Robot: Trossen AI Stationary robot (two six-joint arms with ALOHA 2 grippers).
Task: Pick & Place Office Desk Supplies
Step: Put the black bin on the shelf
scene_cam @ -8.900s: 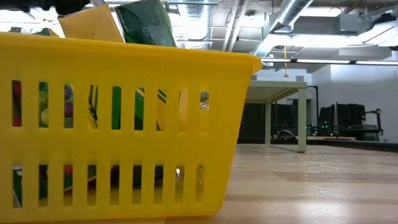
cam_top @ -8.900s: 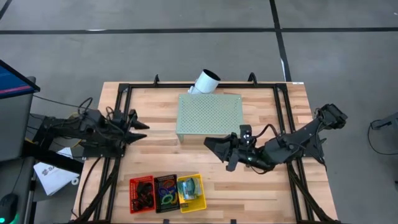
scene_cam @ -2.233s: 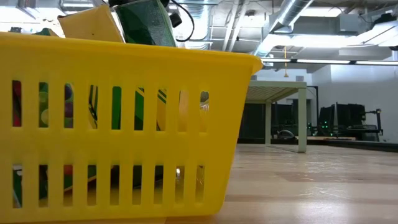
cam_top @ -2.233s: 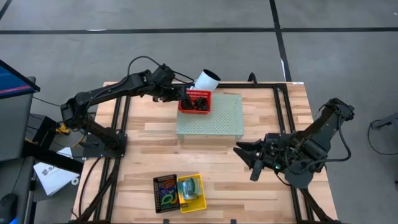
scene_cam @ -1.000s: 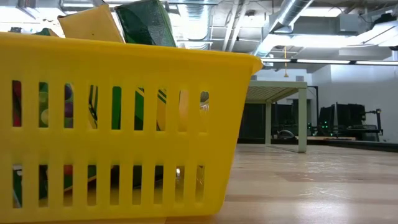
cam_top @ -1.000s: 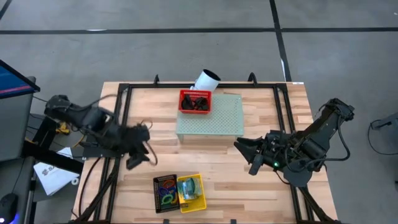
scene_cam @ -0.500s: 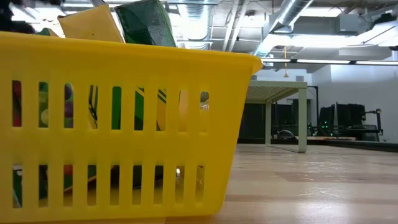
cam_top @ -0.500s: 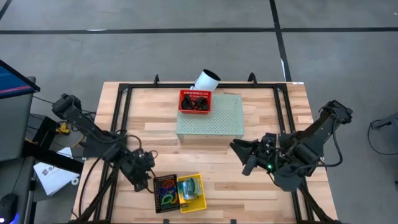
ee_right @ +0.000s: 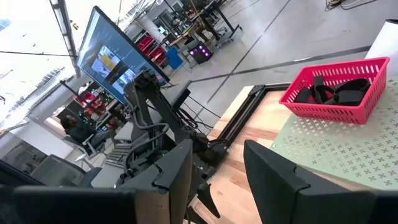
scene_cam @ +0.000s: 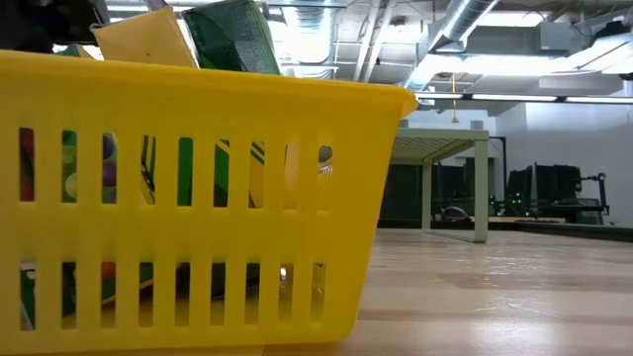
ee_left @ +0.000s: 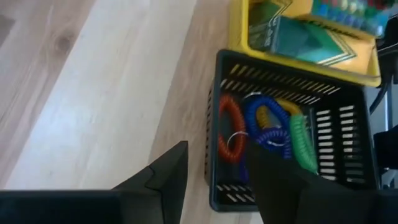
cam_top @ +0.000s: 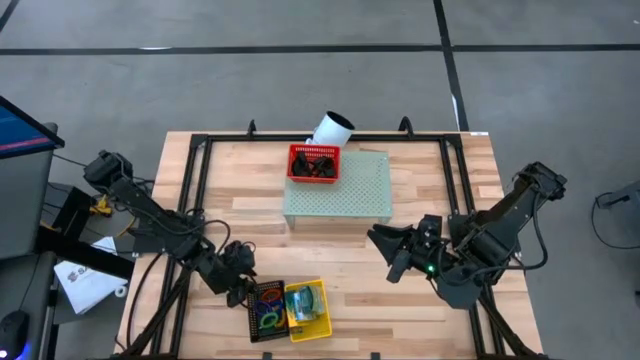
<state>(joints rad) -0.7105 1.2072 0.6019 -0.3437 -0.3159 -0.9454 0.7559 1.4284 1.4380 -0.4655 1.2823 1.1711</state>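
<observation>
My left gripper is open and low at the left end of the black basket. In the left wrist view one finger stands outside that end wall and the other over the coiled loops, red, blue and green, lying inside. Beside it the yellow basket holds crayon boxes, which poke above its rim in the low view. The red basket of black clips rests on the pale green perforated block. My right gripper hovers open right of the table's centre.
A white tube leans at the far edge behind the block. Black frame rails run along the table's left and right sides. Bare wood lies between the yellow basket and my right gripper. A monitor stands off the table's left.
My left arm has swung from the table's left side toward the near edge and rightward, coming down at the black basket's left end. My right gripper has crept slightly toward the table's right. The red basket has moved onto the green block; the other baskets have stayed put.
</observation>
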